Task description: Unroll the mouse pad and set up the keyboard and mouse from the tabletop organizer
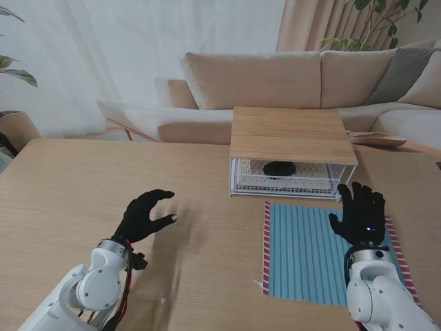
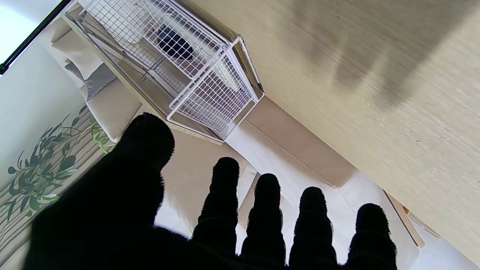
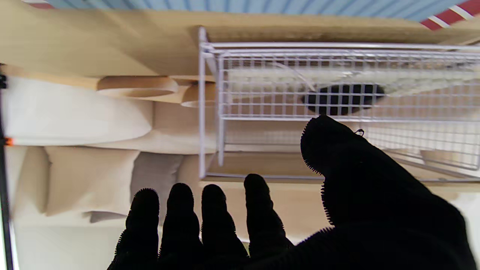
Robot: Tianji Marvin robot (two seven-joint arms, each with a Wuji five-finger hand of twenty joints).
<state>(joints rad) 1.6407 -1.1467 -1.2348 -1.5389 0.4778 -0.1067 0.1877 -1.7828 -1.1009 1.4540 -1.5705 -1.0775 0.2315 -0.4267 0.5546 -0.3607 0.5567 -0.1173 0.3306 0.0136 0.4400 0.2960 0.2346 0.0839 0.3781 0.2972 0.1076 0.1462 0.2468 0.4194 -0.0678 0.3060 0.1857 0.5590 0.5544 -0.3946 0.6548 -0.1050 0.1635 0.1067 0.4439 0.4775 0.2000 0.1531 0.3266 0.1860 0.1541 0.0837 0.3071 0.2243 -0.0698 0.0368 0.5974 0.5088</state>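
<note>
A blue striped mouse pad (image 1: 310,252) with red-and-white side borders lies flat and unrolled on the table's right side. Just beyond it stands the organizer (image 1: 293,134), a wooden top over a white wire drawer (image 2: 210,86) (image 3: 337,97). Inside the drawer a black mouse (image 1: 279,168) (image 2: 174,43) (image 3: 343,98) rests on a white keyboard (image 1: 289,172). My right hand (image 1: 360,215) hovers open over the pad's far right part, fingers toward the drawer. My left hand (image 1: 146,215) is open above bare table, left of the pad, holding nothing.
A beige sofa (image 1: 296,79) with cushions stands behind the table. Green plants (image 2: 41,176) stand at the room's sides. Bare wooden table top (image 1: 89,186) stretches to the left of the organizer.
</note>
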